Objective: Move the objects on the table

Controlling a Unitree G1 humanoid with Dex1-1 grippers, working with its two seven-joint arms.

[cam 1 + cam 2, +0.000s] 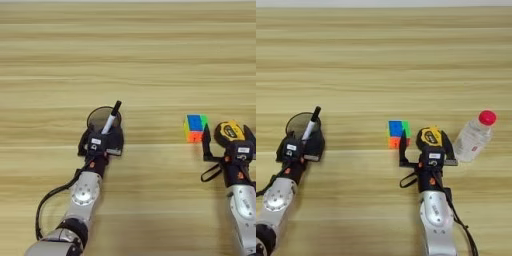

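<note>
A: The right gripper [426,146] has its black fingers [402,148] spread apart around the yellow-and-black tape measure [430,136], one finger on each side; I can't tell if they press on it. The tape's dark strap [408,180] loops out beside the wrist.

B: And the left gripper [100,141]?

A: It sits against the near side of the black mesh cup [103,119], which holds a black marker [111,117] leaning up out of it. Whether those fingers are closed on the cup, I cannot tell.

B: What crowds the tape measure?

A: The multicoloured puzzle cube [397,134] stands just to its left, with the left finger right beside the cube. To its right lies a small clear plastic bottle with a red cap [475,136], close to the other finger.

B: The surface?

A: A light-brown wooden bench [384,60] with horizontal plank stripes. Beyond the tape measure it runs bare to the far edge; the cup stands well to its left, with open wood between.
</note>
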